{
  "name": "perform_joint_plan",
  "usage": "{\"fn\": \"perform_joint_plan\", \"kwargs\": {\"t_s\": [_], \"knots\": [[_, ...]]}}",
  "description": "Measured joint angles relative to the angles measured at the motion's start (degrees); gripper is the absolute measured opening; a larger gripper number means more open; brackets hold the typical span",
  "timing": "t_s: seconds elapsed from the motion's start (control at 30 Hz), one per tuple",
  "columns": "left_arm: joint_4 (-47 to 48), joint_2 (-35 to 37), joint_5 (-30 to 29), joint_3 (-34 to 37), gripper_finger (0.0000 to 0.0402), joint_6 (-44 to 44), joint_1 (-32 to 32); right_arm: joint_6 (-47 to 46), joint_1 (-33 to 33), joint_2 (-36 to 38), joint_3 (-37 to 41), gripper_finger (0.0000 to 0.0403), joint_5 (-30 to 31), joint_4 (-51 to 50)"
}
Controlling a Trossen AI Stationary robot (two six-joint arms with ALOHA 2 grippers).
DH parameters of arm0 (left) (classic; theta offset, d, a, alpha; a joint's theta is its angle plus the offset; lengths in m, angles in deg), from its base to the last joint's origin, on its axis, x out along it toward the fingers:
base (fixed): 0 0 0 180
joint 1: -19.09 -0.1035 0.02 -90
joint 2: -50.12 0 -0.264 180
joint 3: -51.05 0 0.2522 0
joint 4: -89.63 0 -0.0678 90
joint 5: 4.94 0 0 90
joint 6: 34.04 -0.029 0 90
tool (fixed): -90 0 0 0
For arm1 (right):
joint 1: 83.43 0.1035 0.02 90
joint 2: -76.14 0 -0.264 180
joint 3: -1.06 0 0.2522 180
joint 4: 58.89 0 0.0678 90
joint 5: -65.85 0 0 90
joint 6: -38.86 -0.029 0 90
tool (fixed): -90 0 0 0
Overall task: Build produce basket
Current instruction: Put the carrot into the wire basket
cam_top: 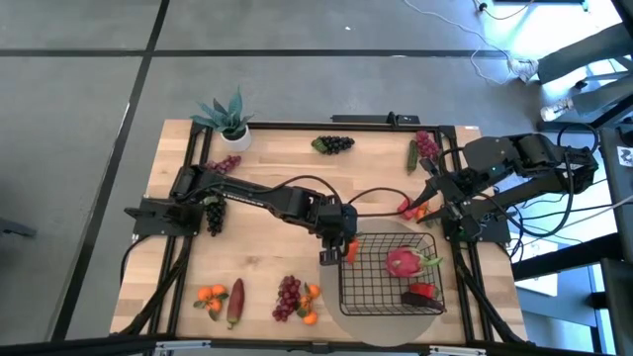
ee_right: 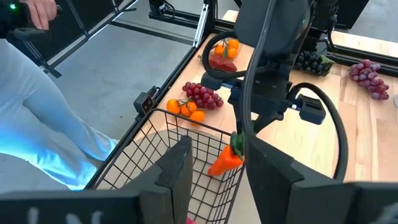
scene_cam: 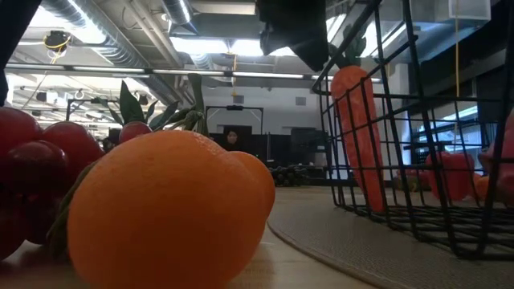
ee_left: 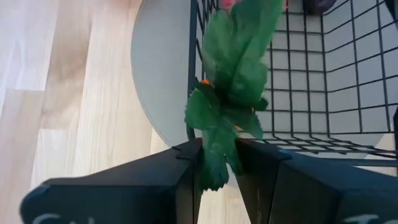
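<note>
Left edge of table: dark grapes (cam_top: 213,213) by the left arm's base, pale red grapes (cam_top: 225,163) behind them, potted plant (cam_top: 228,116) at the back corner. Front left: oranges (cam_top: 211,294) beside a reddish potato (cam_top: 235,302). Front centre: red grapes (cam_top: 287,297) with more oranges (cam_top: 310,304) touching them; low view is filled by one of these oranges (scene_cam: 173,210).

Left gripper (cam_top: 339,247) reaches across to the basket's left wall. Carrot (ee_right: 225,158) hangs tip-down just inside that wall, leaning on the wire (scene_cam: 361,132). Its green leaves (ee_left: 233,93) sit between the left fingers (ee_left: 177,180); fingers appear slightly parted around the leaves, whether they still pinch, cannot tell.

Basket (cam_top: 371,297) stands on a round grey mat (cam_top: 351,321), front right of table. Inside: dragon fruit (cam_top: 404,262) and a red pepper (cam_top: 422,293).

Back centre: dark grapes (cam_top: 334,144). Back right: cucumber, pink-red grapes (cam_top: 427,146).

Right gripper (cam_top: 423,203) hovers beyond the basket's far right corner over a red pepper (cam_top: 407,208); fingers parted, nothing between them in its wrist view
</note>
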Motion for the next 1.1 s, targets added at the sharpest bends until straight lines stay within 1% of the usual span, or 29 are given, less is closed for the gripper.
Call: {"fn": "perform_joint_plan", "kwargs": {"t_s": [0.87, 1.1], "knots": [[0.24, 0.28, 0.52, -0.02, 0.0069, -0.15, 0.00, 0.00, 0.00, 0.00, 0.00, 0.0129, 0.09, -1.20], [3.12, 1.04, 0.52, -0.07, 0.0069, -0.20, 0.00, 0.00, 0.00, 0.00, 0.00, 0.0129, 0.09, -1.29]]}}
